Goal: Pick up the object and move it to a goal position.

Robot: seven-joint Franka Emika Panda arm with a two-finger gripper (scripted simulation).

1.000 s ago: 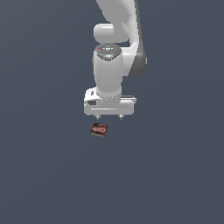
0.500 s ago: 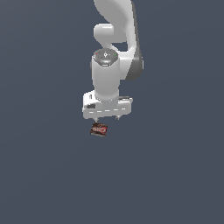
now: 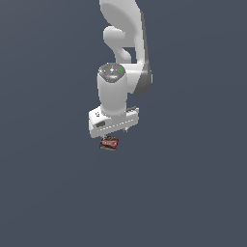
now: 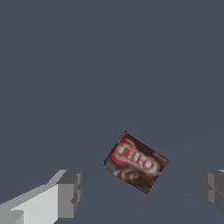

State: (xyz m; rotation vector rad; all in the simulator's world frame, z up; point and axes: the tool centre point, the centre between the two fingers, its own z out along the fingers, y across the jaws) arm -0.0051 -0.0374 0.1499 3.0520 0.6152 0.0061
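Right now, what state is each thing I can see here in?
Box: lying flat on the grey surface, label side up, not held, nothing touching it.
End effector: open, its two fingers spread wide apart, one on either side of the box with clear gaps.

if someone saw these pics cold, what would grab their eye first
Probably the white arm reaching down the middle of the exterior view against a plain dark grey floor. Next, the small dark box with a red label, lying just below the hand in that view. In the wrist view the box sits between the open fingers, untouched.
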